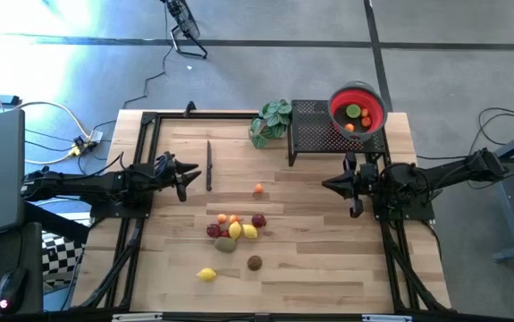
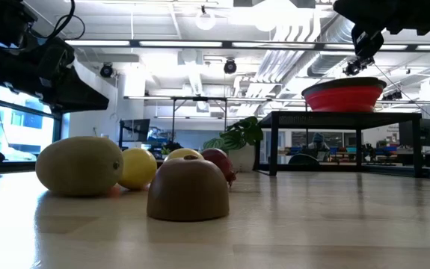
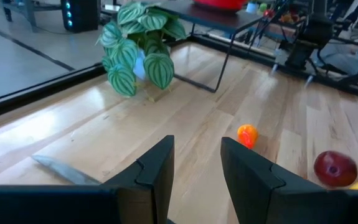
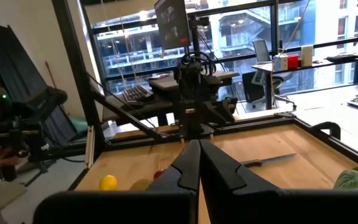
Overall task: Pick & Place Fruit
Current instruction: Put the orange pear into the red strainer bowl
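Several small toy fruits lie in a cluster [image 1: 234,228] on the wooden table's middle. Apart from it lie a small orange one [image 1: 258,189], a brown one [image 1: 254,262] and a yellow one [image 1: 206,275]. The low view shows the cluster close up, with a brown fruit [image 2: 188,189] in front. A red bowl [image 1: 358,109] holding a few fruits sits on a black stand at the far right. My left gripper [image 1: 186,173] hovers open at the table's left, with the orange fruit [image 3: 247,135] and a red one [image 3: 335,168] ahead of it. My right gripper [image 1: 327,185] hovers shut at the right.
A knife [image 1: 209,165] lies on the table near my left gripper. A green leafy plant [image 1: 272,121] stands at the far edge beside the black wire stand [image 1: 319,134]. A black frame borders the table's left, right and far sides.
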You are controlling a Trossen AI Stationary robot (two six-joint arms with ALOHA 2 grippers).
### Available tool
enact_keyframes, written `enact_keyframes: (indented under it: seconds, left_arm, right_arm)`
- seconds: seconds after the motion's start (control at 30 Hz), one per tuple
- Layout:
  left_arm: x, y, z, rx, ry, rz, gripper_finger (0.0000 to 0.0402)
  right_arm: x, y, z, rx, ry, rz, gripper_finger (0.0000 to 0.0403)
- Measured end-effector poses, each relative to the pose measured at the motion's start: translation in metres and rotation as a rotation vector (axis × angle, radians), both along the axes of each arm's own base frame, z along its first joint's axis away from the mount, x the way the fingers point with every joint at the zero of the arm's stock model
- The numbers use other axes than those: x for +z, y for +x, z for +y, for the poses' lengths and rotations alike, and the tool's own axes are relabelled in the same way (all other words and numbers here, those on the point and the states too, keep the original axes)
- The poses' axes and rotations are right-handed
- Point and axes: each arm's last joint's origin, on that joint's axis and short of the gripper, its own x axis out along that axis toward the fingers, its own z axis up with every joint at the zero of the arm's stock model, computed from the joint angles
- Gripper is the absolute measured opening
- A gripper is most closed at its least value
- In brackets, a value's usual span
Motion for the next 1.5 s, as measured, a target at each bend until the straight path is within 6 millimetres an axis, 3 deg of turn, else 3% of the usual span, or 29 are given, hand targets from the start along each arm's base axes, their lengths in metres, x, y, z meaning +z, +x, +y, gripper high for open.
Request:
enact_keyframes:
  seconds: [0.4,0.73,0.9,1.23,1.5]
  left_arm:
    - [0.012,0.002,-0.002,-0.059,-0.033,-0.137,0.0127]
    - [0.013,0.009,-0.018,-0.104,-0.045,-0.154,0.0127]
    - [0.012,0.018,-0.024,-0.076,-0.005,-0.126,0.0127]
    - [0.034,0.055,-0.03,-0.043,0.137,0.068,0.0127]
    - [0.039,0.074,-0.033,-0.054,0.193,0.142,0.0127]
  right_arm:
    - [-0.004,0.007,0.001,0.0,0.045,0.028,0.0002]
    - [-0.002,0.009,0.002,0.0,0.05,0.001,0.0002]
    - [-0.003,0.01,0.002,-0.001,0.049,0.005,0.0002]
    - [-0.003,0.01,0.002,-0.011,0.048,0.005,0.0002]
    - [-0.003,0.01,0.0,-0.053,0.028,0.007,0.0002]
